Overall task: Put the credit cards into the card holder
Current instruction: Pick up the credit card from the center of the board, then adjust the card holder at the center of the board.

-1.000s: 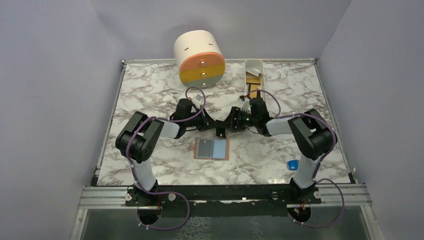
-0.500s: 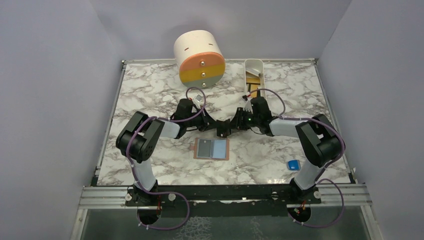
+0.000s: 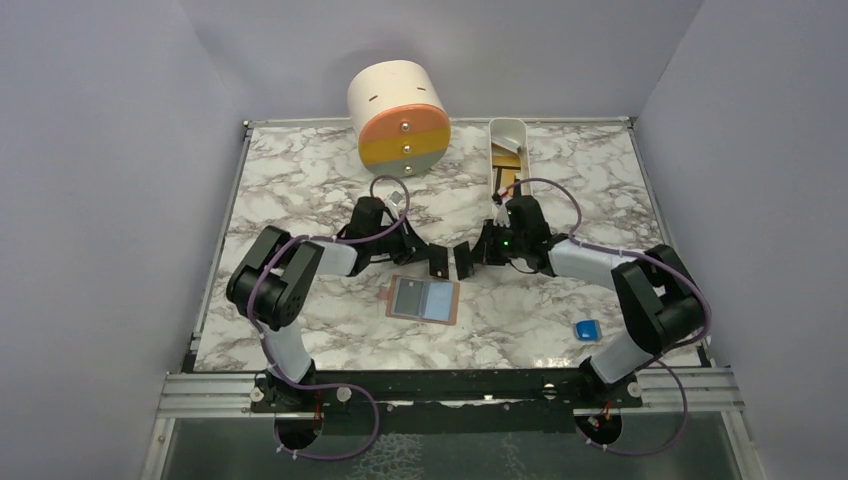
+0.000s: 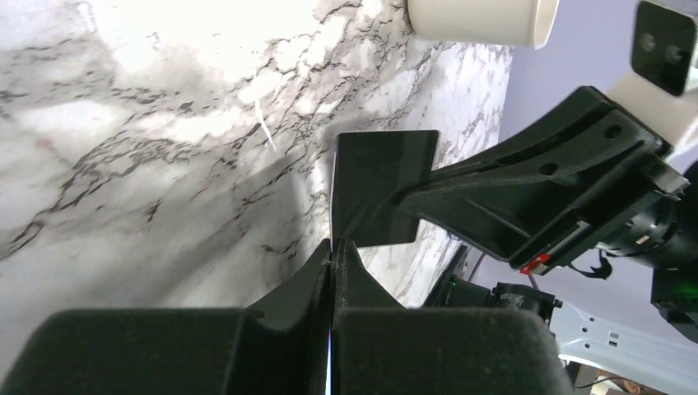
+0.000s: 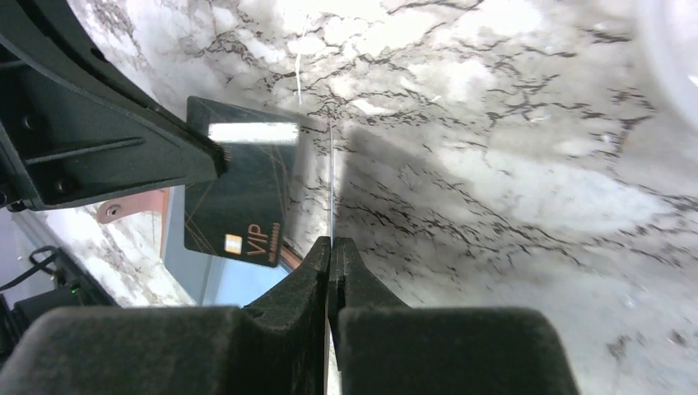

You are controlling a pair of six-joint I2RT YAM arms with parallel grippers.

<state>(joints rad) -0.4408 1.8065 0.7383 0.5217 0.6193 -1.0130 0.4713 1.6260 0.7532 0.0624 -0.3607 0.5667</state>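
Cards sit in both my claws, one each. My left claw (image 4: 332, 247) is pressed together on the left card (image 5: 243, 185), a black one with "VIP" and a small light square printed near one end. In the left wrist view this card shows only edge-on, a thin line running out from between the fingers. My right claw (image 5: 330, 245) pinches the right card (image 4: 374, 177), also black and plain on the side I can see, and likewise a mere line in its own wrist view.

From above, the two claws meet nose to nose over the middle of the tabletop (image 3: 300, 180). The cards are held on edge, face to face and near each other. A narrow strip of marble shows between them from above; from the wrist views I cannot tell whether they touch.

The holder (image 3: 424, 298) lies open and flat just on the near side of both cards, with a tan border and grey and light-blue inner faces up. Neither claw touches it.

The tray (image 3: 508, 126), white and oblong, stands at the far edge, right of the middle, with flat tan pieces (image 3: 507, 160) inside. The drum (image 3: 398, 118), cream with an orange, yellow and grey-green round face, lies left of the tray. The block (image 3: 586, 328), bright blue, sits near the near right corner.
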